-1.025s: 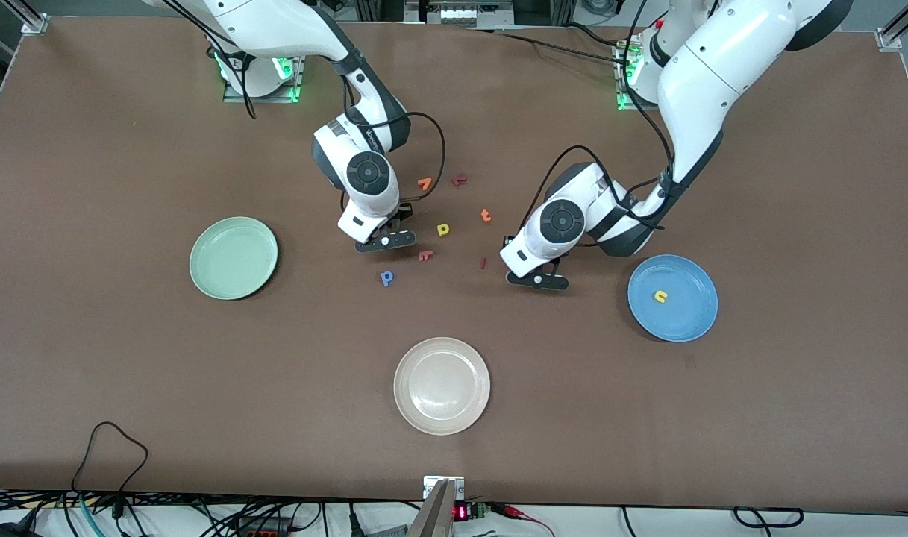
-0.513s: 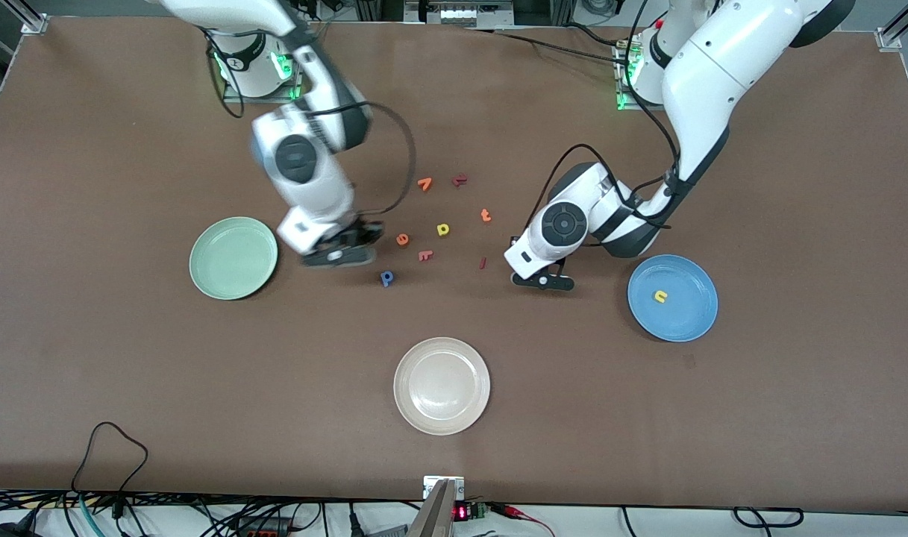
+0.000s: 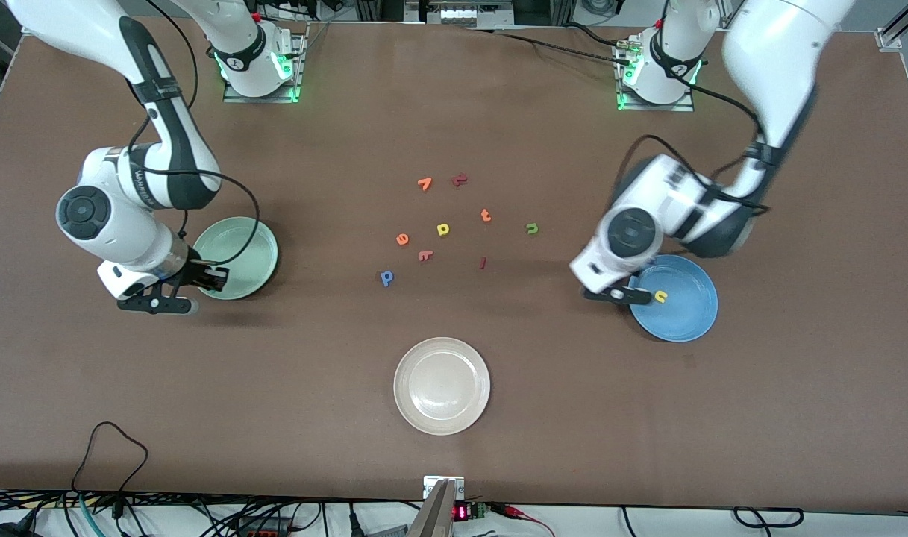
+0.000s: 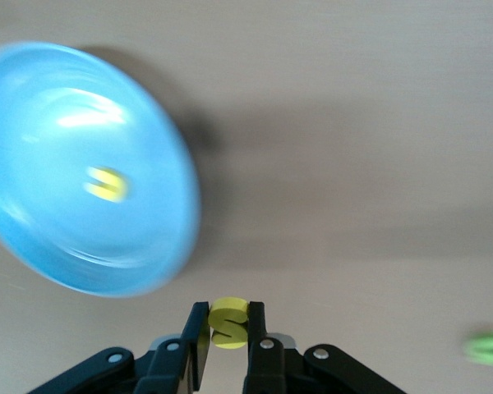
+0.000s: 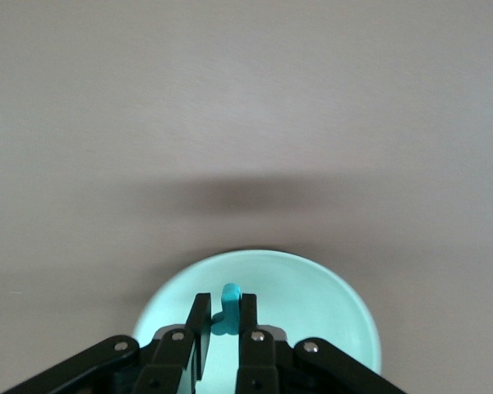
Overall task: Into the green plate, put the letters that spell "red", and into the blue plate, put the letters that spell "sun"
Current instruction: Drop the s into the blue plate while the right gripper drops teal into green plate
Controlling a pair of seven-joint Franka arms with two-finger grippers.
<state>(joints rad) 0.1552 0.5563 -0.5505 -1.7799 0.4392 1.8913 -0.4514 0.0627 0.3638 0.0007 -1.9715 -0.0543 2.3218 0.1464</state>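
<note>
My right gripper (image 3: 212, 279) hangs over the edge of the pale green plate (image 3: 237, 246) and is shut on the teal r (image 5: 228, 310), with the green plate (image 5: 312, 304) below it. My left gripper (image 3: 640, 289) is at the rim of the blue plate (image 3: 685, 313), shut on the yellow s (image 4: 228, 322). A yellow u (image 3: 659, 296) lies in the blue plate (image 4: 57, 123). On the table between the plates lie the orange e (image 3: 402, 239), the blue p-shaped letter (image 3: 386, 278) and the dark green n (image 3: 532, 228).
Other letters lie in the middle cluster: a yellow d-shaped one (image 3: 443, 229), an orange t (image 3: 486, 215), an orange piece (image 3: 424, 183) and dark red pieces (image 3: 425, 255). A cream-white plate (image 3: 442, 385) sits nearer the front camera. Cables lie along the front edge.
The right arm swung from the letter cluster to the green plate with the teal r. The left gripper shut on the yellow s and carried it to the blue plate's rim.
</note>
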